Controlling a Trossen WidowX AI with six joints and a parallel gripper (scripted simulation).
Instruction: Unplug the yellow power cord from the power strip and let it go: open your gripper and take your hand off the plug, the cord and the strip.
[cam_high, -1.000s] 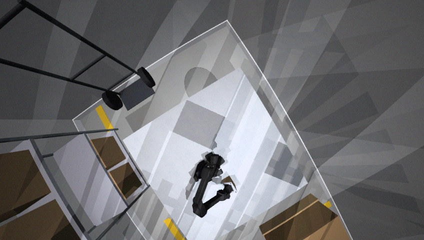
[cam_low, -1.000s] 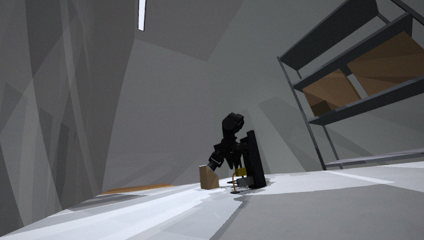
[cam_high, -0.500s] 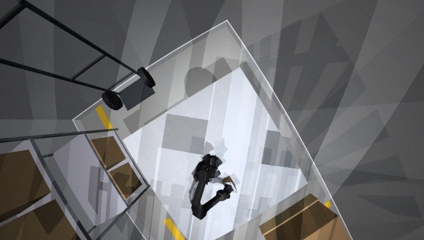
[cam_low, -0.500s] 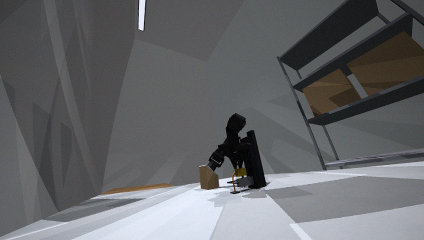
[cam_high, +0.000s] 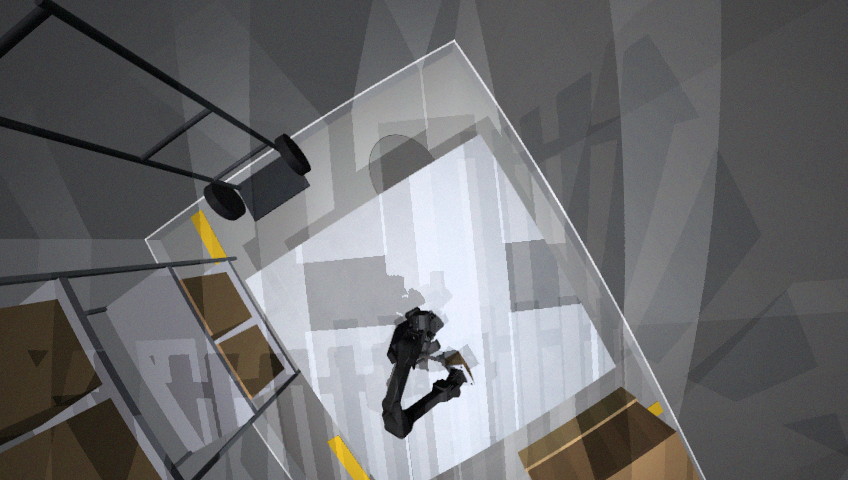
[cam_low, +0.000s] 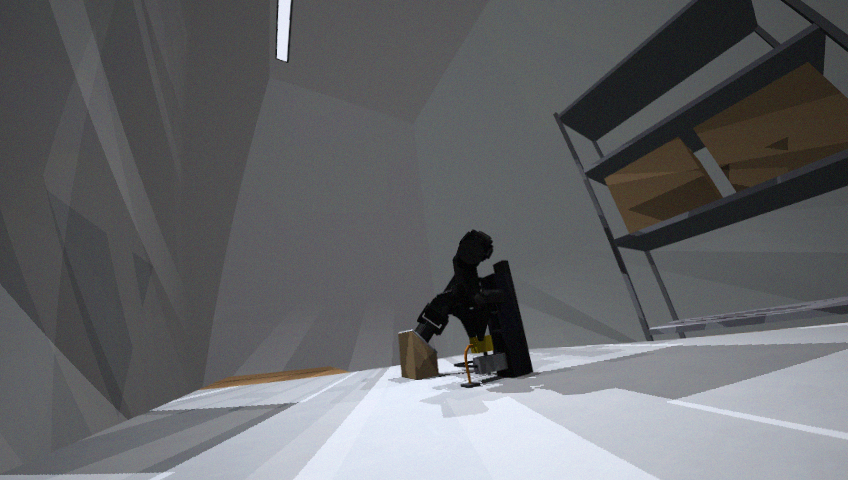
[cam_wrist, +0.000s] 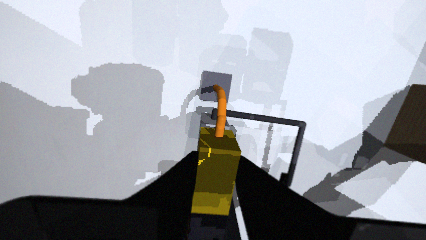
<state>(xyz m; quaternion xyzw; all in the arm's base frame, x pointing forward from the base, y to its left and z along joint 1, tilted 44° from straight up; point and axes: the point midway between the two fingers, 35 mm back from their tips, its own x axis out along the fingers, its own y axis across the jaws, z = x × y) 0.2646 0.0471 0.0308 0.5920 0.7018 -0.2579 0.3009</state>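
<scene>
In the wrist view the black gripper (cam_wrist: 215, 200) is clenched on the yellow plug (cam_wrist: 216, 172), which fills the gap between its fingers. The orange cord (cam_wrist: 220, 112) rises from the plug's far end, curving toward a grey block (cam_wrist: 216, 84) beyond. From outside, the plug sits just above the grey power strip (cam_low: 489, 362), beside a dark upright panel (cam_low: 510, 315).

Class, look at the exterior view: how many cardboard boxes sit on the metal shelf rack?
2. The smaller box sits towards the rack's left post. The larger box is to its right, near the picture's edge. More may be hidden beyond the frame.
</scene>
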